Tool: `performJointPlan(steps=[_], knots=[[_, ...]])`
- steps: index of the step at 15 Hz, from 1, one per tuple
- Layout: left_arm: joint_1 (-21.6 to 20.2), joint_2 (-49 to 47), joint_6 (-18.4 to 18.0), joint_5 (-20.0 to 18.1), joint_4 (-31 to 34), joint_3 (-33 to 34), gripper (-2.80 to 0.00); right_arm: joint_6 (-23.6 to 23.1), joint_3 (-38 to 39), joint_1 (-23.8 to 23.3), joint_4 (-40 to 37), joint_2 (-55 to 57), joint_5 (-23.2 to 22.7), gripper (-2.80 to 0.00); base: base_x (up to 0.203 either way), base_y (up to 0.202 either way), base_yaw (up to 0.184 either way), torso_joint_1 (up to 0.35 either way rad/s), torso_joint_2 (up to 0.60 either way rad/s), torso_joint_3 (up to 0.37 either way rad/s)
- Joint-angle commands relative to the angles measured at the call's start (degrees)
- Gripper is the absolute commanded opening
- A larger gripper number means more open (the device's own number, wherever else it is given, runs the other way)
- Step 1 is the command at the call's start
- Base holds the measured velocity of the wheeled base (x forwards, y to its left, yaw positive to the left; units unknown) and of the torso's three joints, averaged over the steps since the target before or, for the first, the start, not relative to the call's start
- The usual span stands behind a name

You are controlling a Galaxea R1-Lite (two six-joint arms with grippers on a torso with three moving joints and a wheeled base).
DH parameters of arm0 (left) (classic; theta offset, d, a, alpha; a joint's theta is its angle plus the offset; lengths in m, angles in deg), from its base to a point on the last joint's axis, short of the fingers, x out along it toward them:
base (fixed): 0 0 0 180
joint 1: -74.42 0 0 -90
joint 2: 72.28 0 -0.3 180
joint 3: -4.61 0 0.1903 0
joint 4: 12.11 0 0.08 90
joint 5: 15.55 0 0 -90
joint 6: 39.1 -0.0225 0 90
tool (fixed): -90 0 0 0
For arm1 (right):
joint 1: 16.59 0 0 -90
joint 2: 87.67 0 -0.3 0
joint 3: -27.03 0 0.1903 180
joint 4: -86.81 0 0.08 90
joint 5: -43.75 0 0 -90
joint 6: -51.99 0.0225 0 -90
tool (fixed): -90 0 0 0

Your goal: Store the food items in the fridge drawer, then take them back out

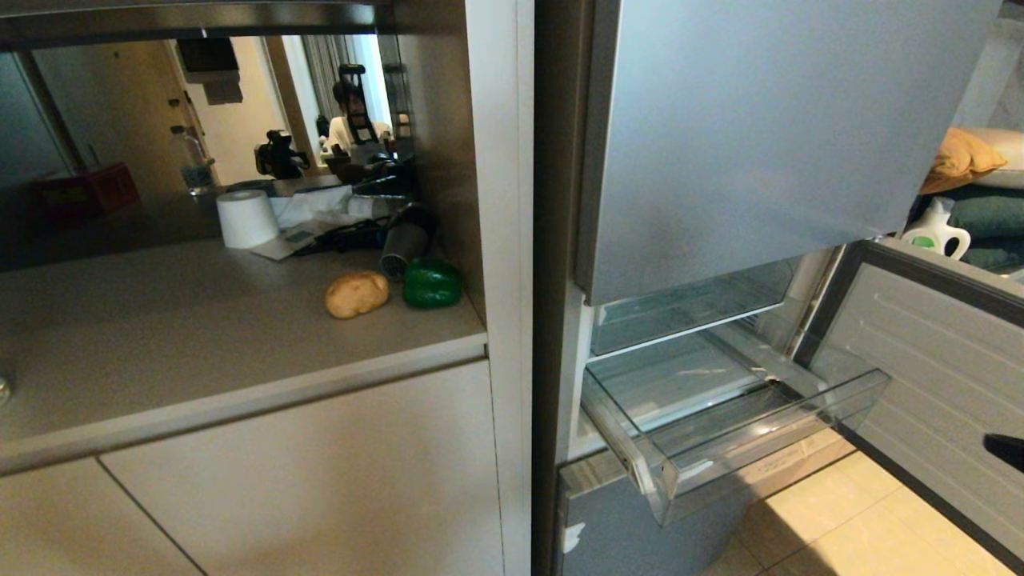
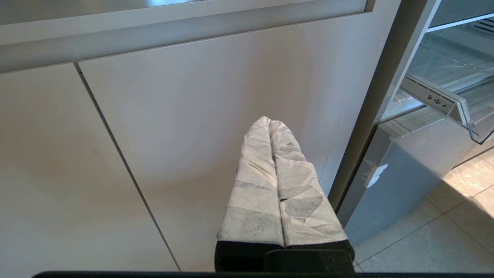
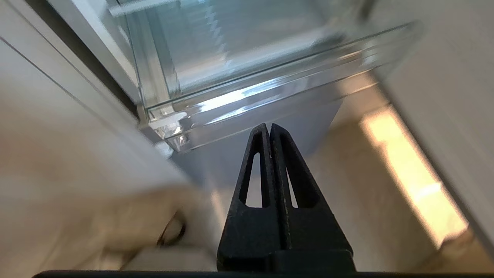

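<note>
A tan potato (image 1: 357,294) and a dark green bell pepper (image 1: 431,282) lie side by side on the grey counter (image 1: 200,336), near its right wall. The clear fridge drawer (image 1: 768,438) stands pulled out and looks empty. My right gripper (image 3: 269,127) is shut and empty, low in front of the drawer's front wall (image 3: 251,96); its dark tip (image 1: 994,442) shows at the head view's right edge. My left gripper (image 2: 269,122), wrapped in white tape, is shut and empty, facing the beige cabinet door (image 2: 193,116) under the counter.
The fridge's lower door (image 1: 920,360) hangs open to the right of the drawer. A paper roll (image 1: 246,218) and dark clutter (image 1: 404,240) sit at the counter's back against a mirror. Tiled floor (image 1: 840,520) lies below the drawer.
</note>
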Motion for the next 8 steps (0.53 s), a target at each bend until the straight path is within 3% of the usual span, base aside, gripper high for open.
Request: performJointPlan(steps=[1, 8], knots=[[0.0, -0.09, 0.02, 0.01, 0.01, 0.0, -2.8, 0.33, -5.55, -0.02, 0.38, 18.72, -0.98, -2.8, 0.0, 0.0, 0.0, 0.0, 0.0, 0.0], [0.0, -0.09, 0.02, -0.02, 0.01, 0.0, -2.8, -0.05, -11.84, 0.32, 18.6, 47.63, -4.57, -2.8, 0.0, 0.0, 0.0, 0.0, 0.0, 0.0]])
